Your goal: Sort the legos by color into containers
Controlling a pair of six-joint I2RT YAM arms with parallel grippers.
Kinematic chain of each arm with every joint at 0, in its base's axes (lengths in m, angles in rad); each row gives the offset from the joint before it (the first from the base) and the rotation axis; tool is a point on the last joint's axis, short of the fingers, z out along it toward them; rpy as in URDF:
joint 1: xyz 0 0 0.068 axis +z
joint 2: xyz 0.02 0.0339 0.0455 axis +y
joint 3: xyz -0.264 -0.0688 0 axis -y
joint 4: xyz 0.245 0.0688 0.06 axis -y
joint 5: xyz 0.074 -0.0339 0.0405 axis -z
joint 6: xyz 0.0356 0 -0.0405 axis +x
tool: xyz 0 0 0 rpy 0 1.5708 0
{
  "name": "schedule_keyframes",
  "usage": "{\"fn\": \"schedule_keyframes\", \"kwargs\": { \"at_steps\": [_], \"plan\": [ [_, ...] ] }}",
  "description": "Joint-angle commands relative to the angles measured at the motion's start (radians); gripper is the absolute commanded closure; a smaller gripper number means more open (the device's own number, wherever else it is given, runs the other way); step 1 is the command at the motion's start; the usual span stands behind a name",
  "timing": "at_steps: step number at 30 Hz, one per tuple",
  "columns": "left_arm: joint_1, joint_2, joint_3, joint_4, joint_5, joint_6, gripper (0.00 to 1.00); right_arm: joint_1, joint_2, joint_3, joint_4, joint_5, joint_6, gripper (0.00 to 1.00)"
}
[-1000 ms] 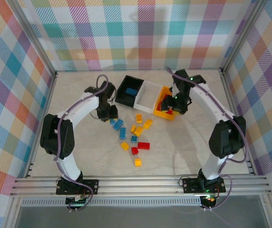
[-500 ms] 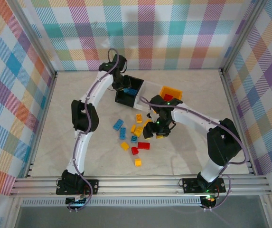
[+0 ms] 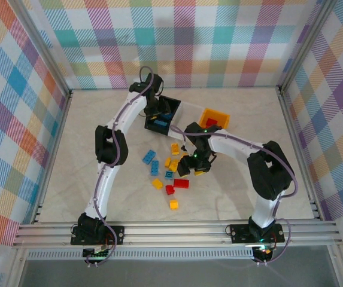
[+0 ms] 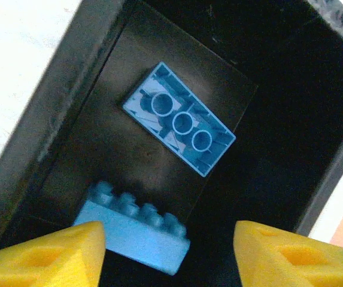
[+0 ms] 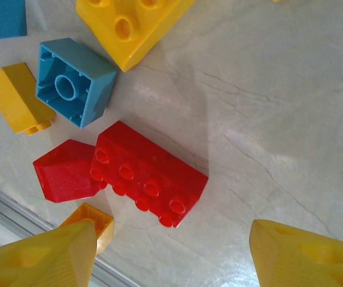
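My left gripper (image 4: 170,258) hangs open over the black container (image 3: 172,106). Inside it lie two blue legos: one upside down (image 4: 180,127) and one on its side just ahead of my left finger, not gripped. My right gripper (image 5: 171,257) is open above the loose legos on the table, with a long red lego (image 5: 150,173) just ahead of the jaws. A second red lego (image 5: 63,170), a blue one (image 5: 75,81) and yellow ones (image 5: 21,98) lie beside it. From above, the right gripper (image 3: 190,166) hovers at the pile's right side.
The white container (image 3: 189,122) and the yellow-orange container (image 3: 222,113), holding a red lego (image 3: 211,122), continue the row to the right. Loose blue (image 3: 149,157), yellow (image 3: 175,149) and red (image 3: 181,183) legos are scattered mid-table. A metal rail (image 3: 171,230) runs along the near edge.
My left arm carried a blue lego from the pile to the black container, opened, and the lego now lies inside. My right arm swung from the yellow-orange container down over the pile, opening wider.
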State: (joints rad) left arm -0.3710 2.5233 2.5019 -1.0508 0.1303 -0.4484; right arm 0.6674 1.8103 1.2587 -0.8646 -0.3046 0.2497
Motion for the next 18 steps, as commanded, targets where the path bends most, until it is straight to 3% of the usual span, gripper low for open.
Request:
{"fn": "schedule_keyframes", "kwargs": {
  "at_steps": [1, 5, 10, 18],
  "plan": [
    [-0.003, -0.119, -0.045, -0.055, 0.004, 0.017, 0.36, 0.021, 0.024, 0.023, 0.020, -0.018, -0.099, 0.31],
    [-0.003, -0.239, -0.187, -0.052, -0.005, 0.031, 0.34, 0.059, 0.040, 0.027, 0.027, 0.057, -0.229, 0.28],
    [-0.002, -0.464, -0.497, 0.020, 0.001, 0.032, 0.33, 0.097, 0.049, 0.010, 0.068, 0.174, -0.401, 0.24],
    [0.000, -0.737, -0.924, 0.057, 0.030, 0.026, 0.31, 0.128, 0.098, 0.018, 0.078, 0.192, -0.506, 0.22]
  ]
}}
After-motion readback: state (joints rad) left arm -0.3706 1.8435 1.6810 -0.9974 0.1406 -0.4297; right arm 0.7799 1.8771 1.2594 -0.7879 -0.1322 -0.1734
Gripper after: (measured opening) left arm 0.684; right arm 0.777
